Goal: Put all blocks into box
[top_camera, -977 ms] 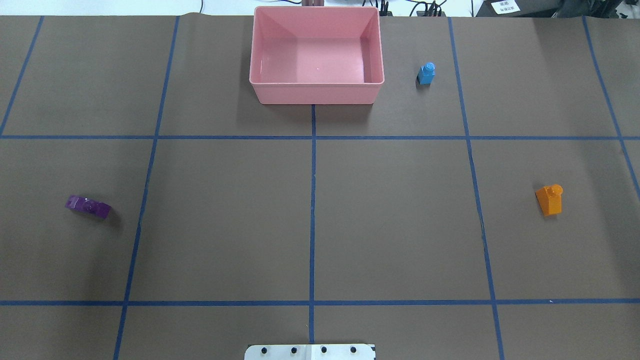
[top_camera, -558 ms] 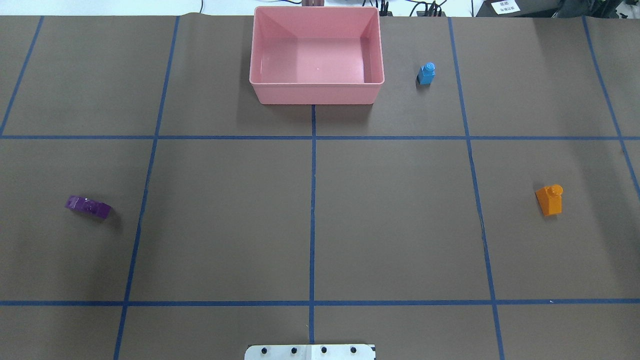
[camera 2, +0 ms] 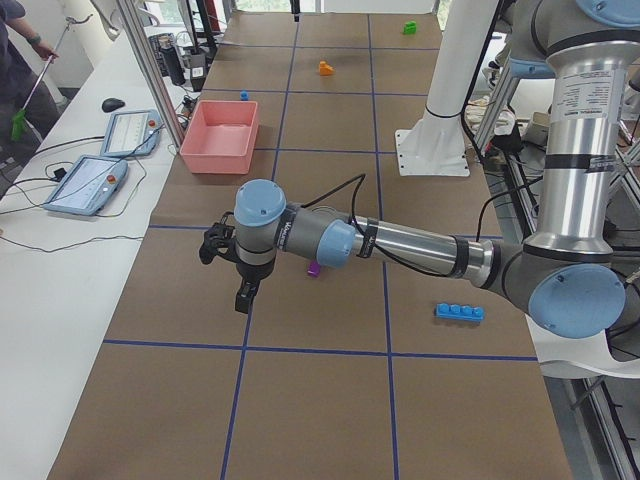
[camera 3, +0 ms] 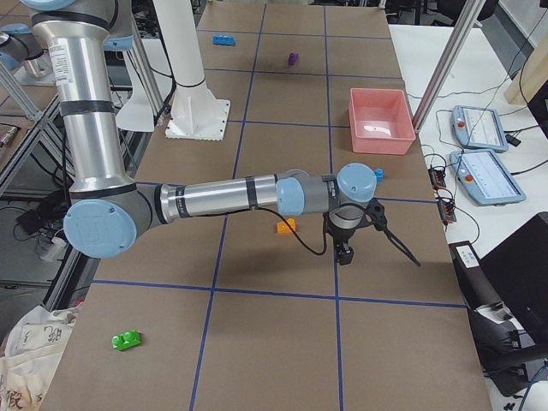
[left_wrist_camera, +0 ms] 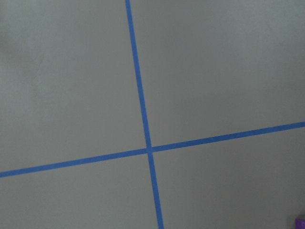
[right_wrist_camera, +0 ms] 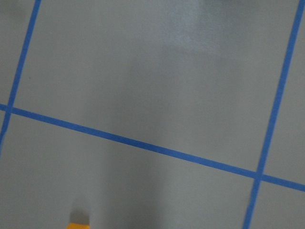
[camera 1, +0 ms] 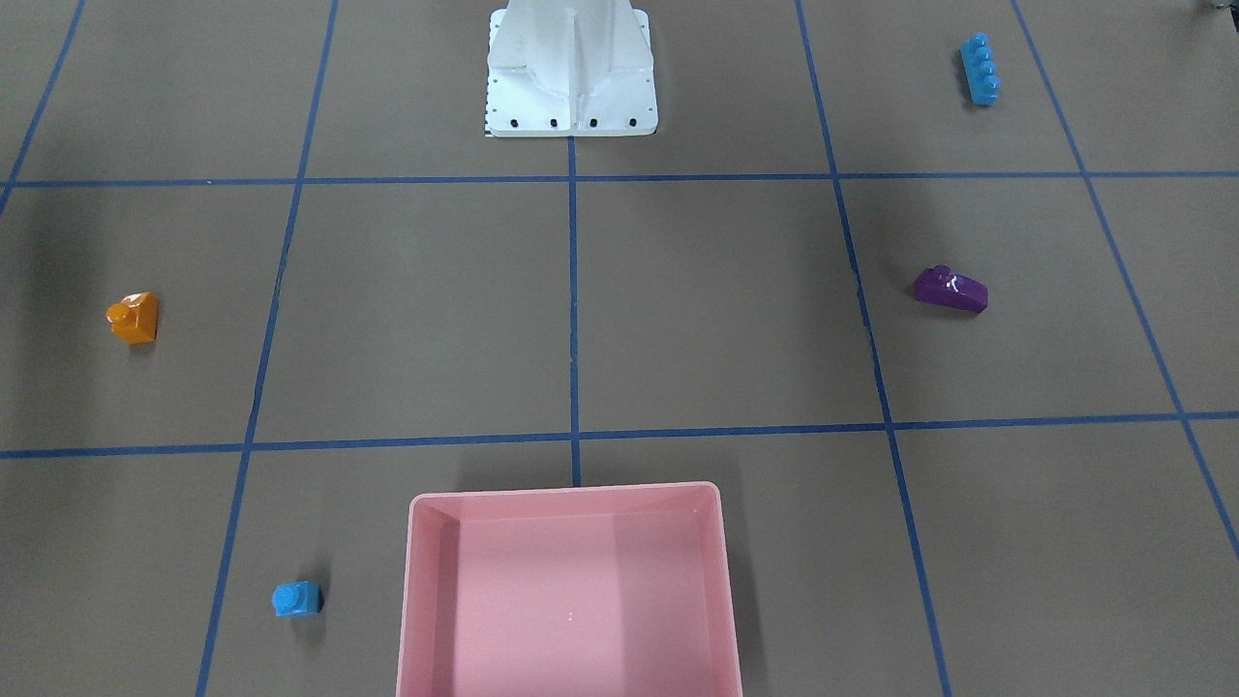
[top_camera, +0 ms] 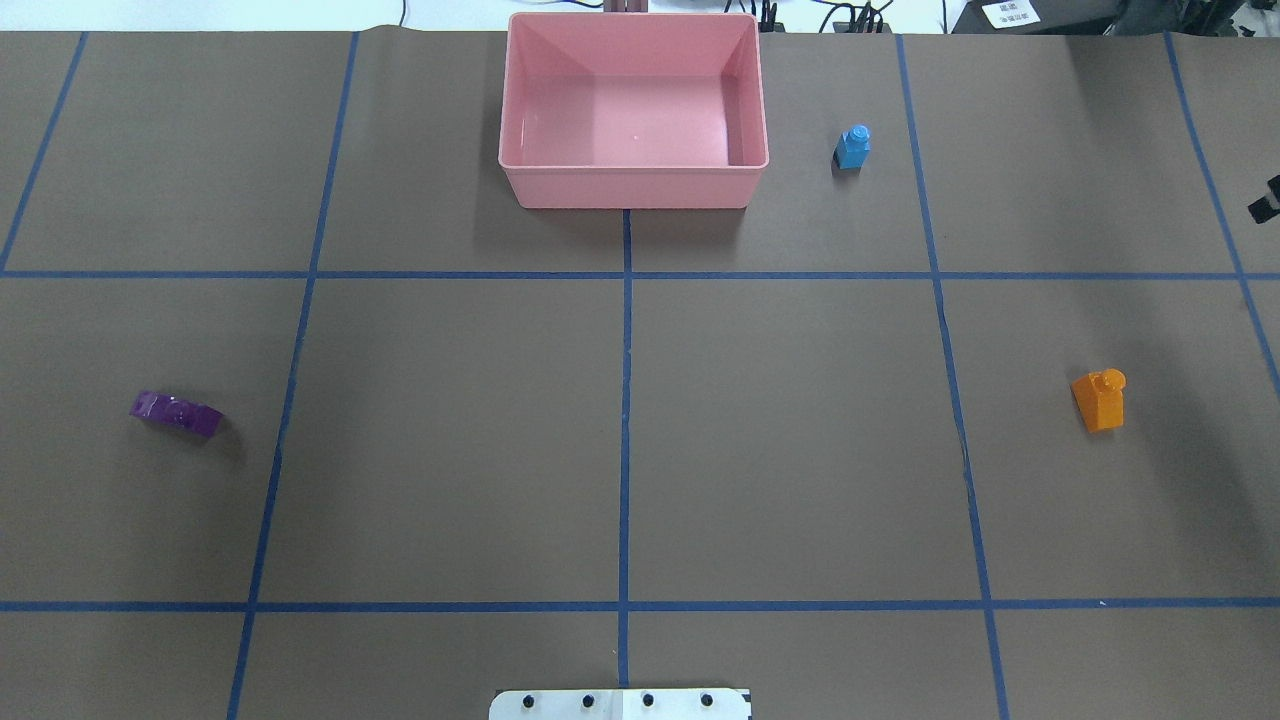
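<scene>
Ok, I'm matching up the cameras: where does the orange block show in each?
Front-facing: orange block, far left.
Overhead: block, far right.
Exterior left: block, top, centre.
Exterior right: block, centre.
Left wrist: absent.
Right wrist: sliver, bottom edge.
Shared landmark: pink box, in all four exterior views.

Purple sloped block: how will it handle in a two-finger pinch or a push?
Probably rigid and light: the purple sloped block looks like small moulded plastic. Its glossy slope may slip in a pinch. Sitting low and flat, it should slide rather than tip if pushed.
</scene>
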